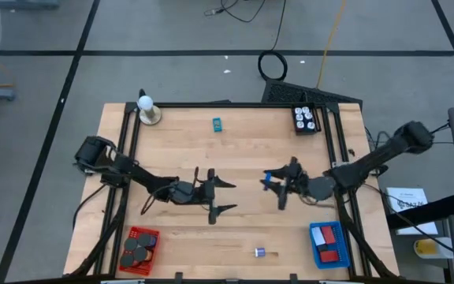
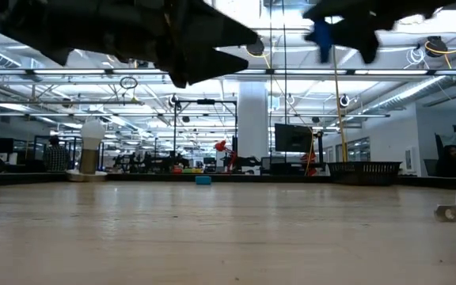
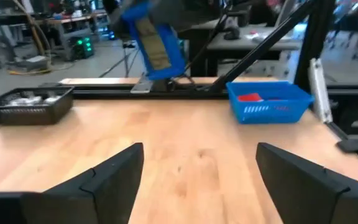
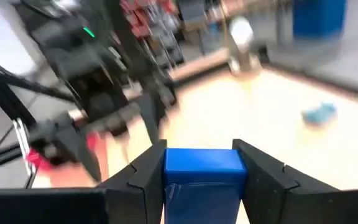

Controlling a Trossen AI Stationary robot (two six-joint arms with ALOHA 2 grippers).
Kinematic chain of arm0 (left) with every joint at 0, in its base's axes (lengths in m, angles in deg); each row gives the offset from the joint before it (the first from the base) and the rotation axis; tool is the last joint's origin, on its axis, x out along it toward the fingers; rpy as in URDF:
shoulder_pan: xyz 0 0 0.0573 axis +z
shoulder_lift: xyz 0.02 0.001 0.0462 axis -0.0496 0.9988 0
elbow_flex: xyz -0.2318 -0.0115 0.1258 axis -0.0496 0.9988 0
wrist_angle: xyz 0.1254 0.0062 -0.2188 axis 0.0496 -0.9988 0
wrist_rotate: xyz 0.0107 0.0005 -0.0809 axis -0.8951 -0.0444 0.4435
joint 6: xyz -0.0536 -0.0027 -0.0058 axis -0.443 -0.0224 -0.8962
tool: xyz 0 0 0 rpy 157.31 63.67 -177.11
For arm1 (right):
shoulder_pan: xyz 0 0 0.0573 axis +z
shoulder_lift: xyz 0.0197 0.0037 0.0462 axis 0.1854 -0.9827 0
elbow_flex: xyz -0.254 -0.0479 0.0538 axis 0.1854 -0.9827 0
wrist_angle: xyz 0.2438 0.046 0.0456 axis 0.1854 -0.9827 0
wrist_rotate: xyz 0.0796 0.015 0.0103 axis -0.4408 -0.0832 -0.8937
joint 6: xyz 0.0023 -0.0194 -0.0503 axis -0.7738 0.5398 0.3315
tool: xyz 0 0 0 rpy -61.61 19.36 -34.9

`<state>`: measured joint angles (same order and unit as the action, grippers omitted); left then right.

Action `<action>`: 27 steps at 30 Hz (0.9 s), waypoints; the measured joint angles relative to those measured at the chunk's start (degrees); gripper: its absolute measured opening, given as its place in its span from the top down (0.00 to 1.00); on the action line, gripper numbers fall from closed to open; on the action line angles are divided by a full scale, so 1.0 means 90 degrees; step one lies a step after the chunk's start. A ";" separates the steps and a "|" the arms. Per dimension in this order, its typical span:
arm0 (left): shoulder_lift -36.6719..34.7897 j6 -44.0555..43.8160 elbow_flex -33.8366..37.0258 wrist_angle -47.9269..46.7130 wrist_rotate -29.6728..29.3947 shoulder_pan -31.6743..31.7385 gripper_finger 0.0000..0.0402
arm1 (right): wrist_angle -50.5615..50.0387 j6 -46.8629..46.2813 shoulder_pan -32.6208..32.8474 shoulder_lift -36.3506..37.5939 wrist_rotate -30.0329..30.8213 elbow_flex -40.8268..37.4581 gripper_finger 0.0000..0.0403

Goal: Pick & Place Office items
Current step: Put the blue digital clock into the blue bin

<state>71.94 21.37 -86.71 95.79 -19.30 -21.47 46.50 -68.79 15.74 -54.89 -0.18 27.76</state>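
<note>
My right gripper (image 1: 271,183) hangs over the table's middle right, shut on a blue block (image 4: 202,167). The block also shows in the left wrist view (image 3: 153,43) and in the low view (image 2: 321,32). Facing it from the left, my left gripper (image 1: 225,196) is open with nothing between its fingers (image 3: 114,180). A teal piece (image 1: 217,123) lies on the far part of the table. A small purple and white piece (image 1: 260,252) lies near the front edge. My right gripper pinches the blue block's two opposite sides (image 4: 169,163) between its two fingers. The fingers lie level and point toward the table's left. The block is lifted well clear of the table (image 2: 321,32), its long side hanging down with a slight tilt.
A red basket (image 1: 140,246) with black discs stands at the front left. A blue basket (image 1: 327,243) with red and white pieces is at the front right, a black tray (image 1: 306,118) at the far right. A white ball on a tan base (image 1: 146,110) sits far left.
</note>
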 joint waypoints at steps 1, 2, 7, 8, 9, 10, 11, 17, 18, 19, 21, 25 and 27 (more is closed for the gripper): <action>-0.0055 0.0042 0.0002 -0.0132 -0.0064 -0.0039 0.23 | -0.0736 -0.0539 0.0086 0.0276 0.0051 0.0000 0.63; -0.0104 0.0045 0.0000 -0.0239 -0.0073 -0.0062 0.26 | -0.1406 -0.1129 0.0193 0.0513 0.0091 0.0000 0.63; -0.0174 -0.0187 0.0000 -0.0731 -0.0084 -0.0073 0.37 | -0.4074 -0.4025 0.0919 0.1071 -0.0217 0.0000 0.63; -0.0173 -0.0198 0.0001 -0.0758 -0.0087 -0.0071 0.39 | -0.4462 -0.4541 0.1067 0.1062 -0.0334 -0.0001 0.63; -0.0174 -0.0207 0.0000 -0.0770 -0.0094 -0.0068 0.41 | -0.4771 -0.5012 0.1211 0.1023 -0.0477 -0.0002 0.63; -0.0174 -0.0229 0.0000 -0.0788 -0.0096 -0.0070 0.43 | -0.5027 -0.5442 0.1333 0.0962 -0.0636 -0.0002 0.63; -0.0174 -0.0229 0.0000 -0.0817 -0.0093 -0.0071 0.45 | -0.5257 -0.5849 0.1443 0.0897 -0.0852 -0.0002 0.63; -0.0173 -0.0174 0.0000 -0.0910 -0.0090 -0.0072 0.53 | -0.6067 -0.7316 0.1922 0.0461 -0.1955 0.0191 0.63; -0.0173 -0.0174 0.0000 -0.0941 -0.0090 -0.0071 0.54 | -0.6260 -0.7404 0.1963 0.0394 -0.2074 0.0343 0.63; -0.0172 -0.0176 0.0000 -0.0965 -0.0091 -0.0071 0.54 | -0.6477 -0.7456 0.2001 0.0328 -0.2159 0.0535 0.63; -0.0174 -0.0178 0.0000 -0.0971 -0.0089 -0.0073 0.56 | -0.7016 -0.7554 0.2068 0.0188 -0.2241 0.0989 0.63; -0.0173 -0.0181 0.0000 -0.0977 -0.0089 -0.0103 0.57 | -0.8019 -0.7745 0.2296 -0.0283 -0.2521 0.2084 0.63; -0.0172 -0.0173 0.0000 -0.0979 -0.0089 -0.0118 0.57 | -0.8507 -0.7884 0.2511 -0.0649 -0.2774 0.2592 0.63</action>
<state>70.39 19.81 -86.71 86.98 -20.10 -22.53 -30.07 -139.75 38.34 -60.73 -25.15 51.09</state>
